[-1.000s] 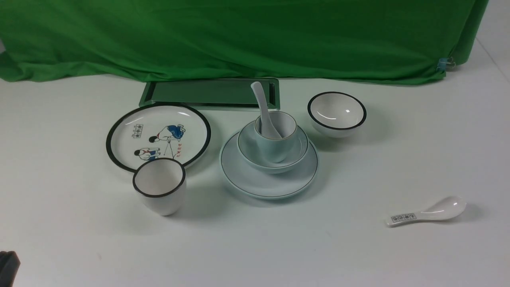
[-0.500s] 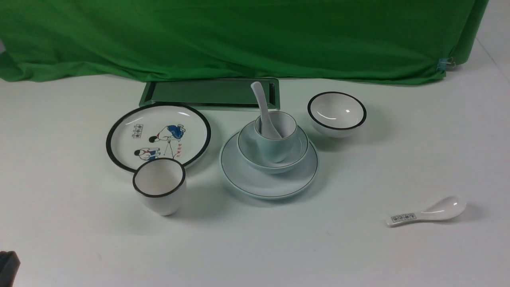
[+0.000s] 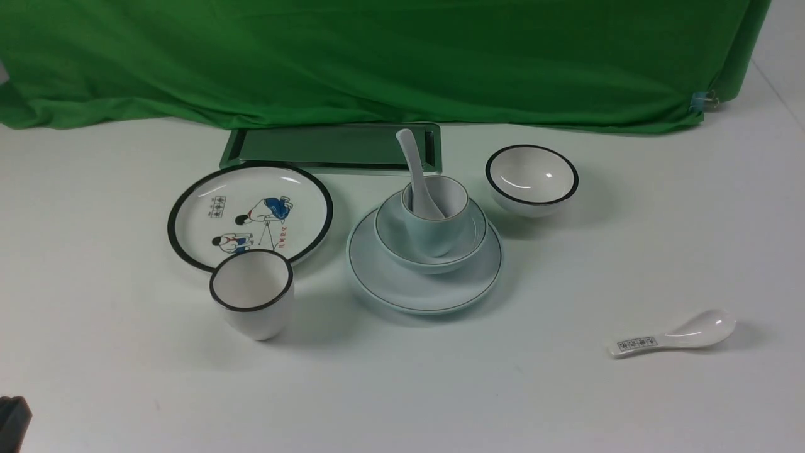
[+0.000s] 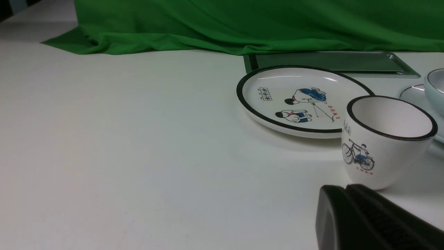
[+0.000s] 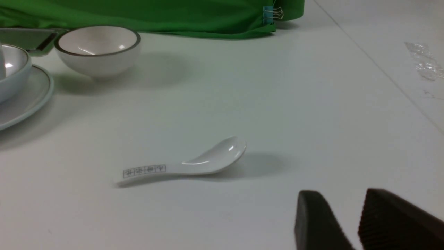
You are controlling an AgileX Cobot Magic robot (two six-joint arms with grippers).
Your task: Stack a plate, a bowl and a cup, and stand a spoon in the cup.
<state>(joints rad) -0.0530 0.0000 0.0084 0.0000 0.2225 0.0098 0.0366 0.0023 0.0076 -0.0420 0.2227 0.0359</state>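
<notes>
Just right of the cartoon plate (image 3: pixel 249 214), the plate (image 3: pixel 402 290) carries the bowl (image 3: pixel 393 239), cup (image 3: pixel 440 234) and standing spoon (image 3: pixel 416 173), so stacking looks finished; left gripper (image 4: pixel 347 189) clenched empty, right gripper (image 5: pixel 341 205) parted, empty; next, probably just stay clear.

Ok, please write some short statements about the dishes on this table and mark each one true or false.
1. The pale blue cup sits in the pale blue bowl, which sits on the plain plate. True.
2. The plain white spoon lies flat on the table. False: it stands in the pale blue cup, handle up.
3. The patterned spoon lies on the table, apart from the stack. True.
4. The black-rimmed cup stands on the picture plate. False: it stands on the table in front of that plate.
5. The right gripper holds a spoon. False: its jaws stand apart with nothing between them.
</notes>
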